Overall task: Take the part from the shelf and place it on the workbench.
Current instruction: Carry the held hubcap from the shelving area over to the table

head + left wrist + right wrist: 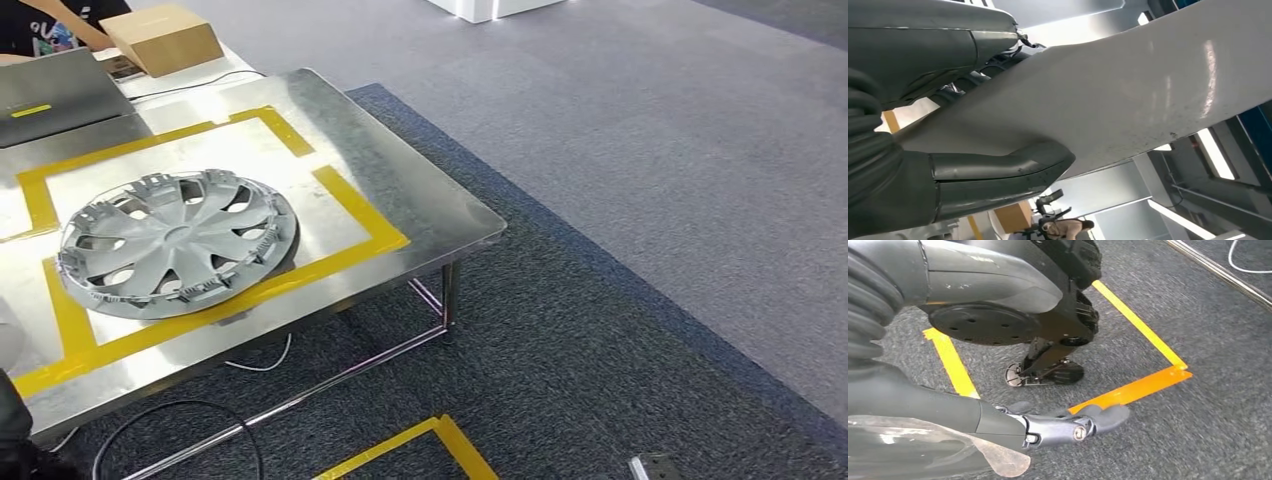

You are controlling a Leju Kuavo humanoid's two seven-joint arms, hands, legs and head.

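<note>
Gripping a pale, glossy curved panel (1128, 90) between thumb and fingers, our left hand (923, 165) is holding what we are taking for the part, off the workbench (400, 180). Our right hand (998, 420) is hanging over the carpet with its fingers extended, holding nothing.

We are judging slip as the main risk: the surface is smooth and we are gripping it at one end only. Its free end could also strike the wheel cover (178, 243), which is lying flat inside the yellow tape frame (365, 215).

The panel's long axis is running away from the hand. We cannot tell how it is lying relative to the bench.
</note>
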